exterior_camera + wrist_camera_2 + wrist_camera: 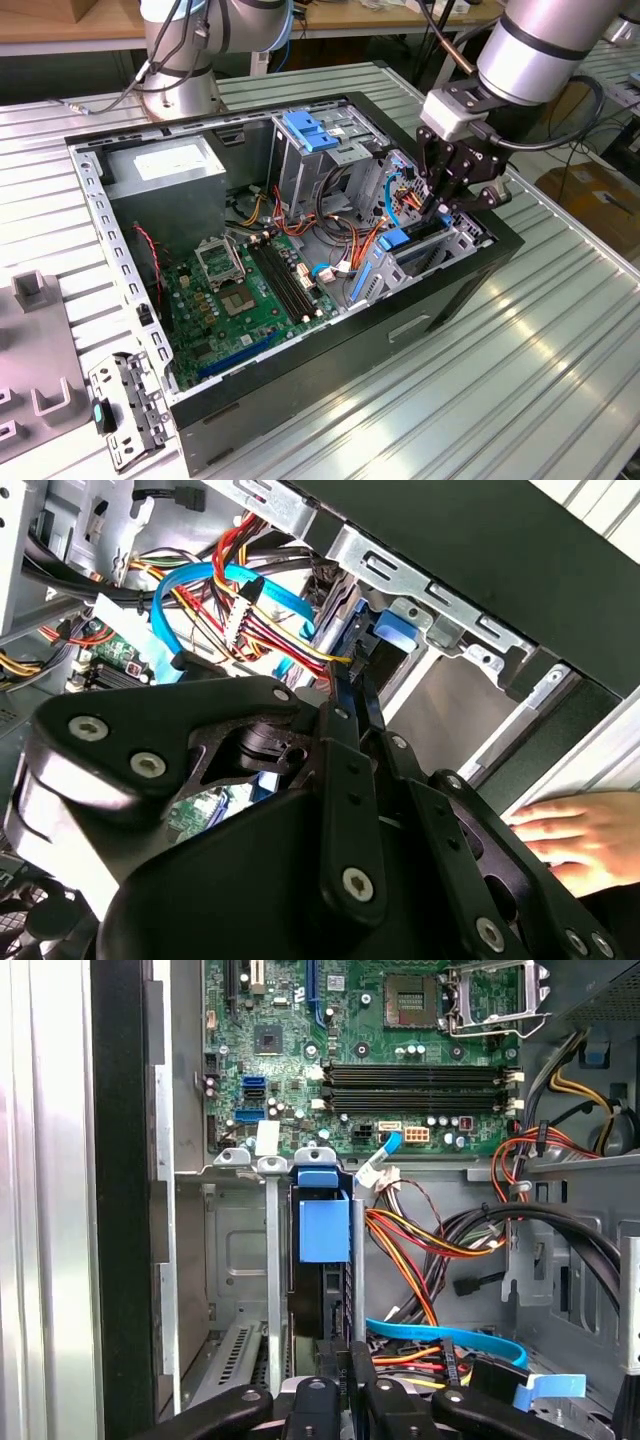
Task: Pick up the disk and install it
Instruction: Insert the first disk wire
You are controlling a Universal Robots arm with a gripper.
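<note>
The disk (408, 240), a black drive in a bright blue carrier, stands on edge in the drive bay at the end of the open computer case (330, 350) towards the exterior view's right. In the first wrist view the disk (323, 1225) sits between the bay's metal rails. My gripper (441, 208) hangs just above its outer end. The fingers are drawn together in both wrist views, and my gripper (345, 1355) meets the drive's near edge. In the second wrist view my gripper (355, 685) ends beside the disk (390, 640). I cannot tell whether they press on it.
Red, orange and blue cables (345, 225) crowd the space beside the bay. The motherboard (240, 290), a grey box with a white label (165, 170) and a light blue latch (310, 130) fill the case. A hand (590, 830) rests outside the case wall. Grey fixtures (30, 340) lie at the exterior view's left.
</note>
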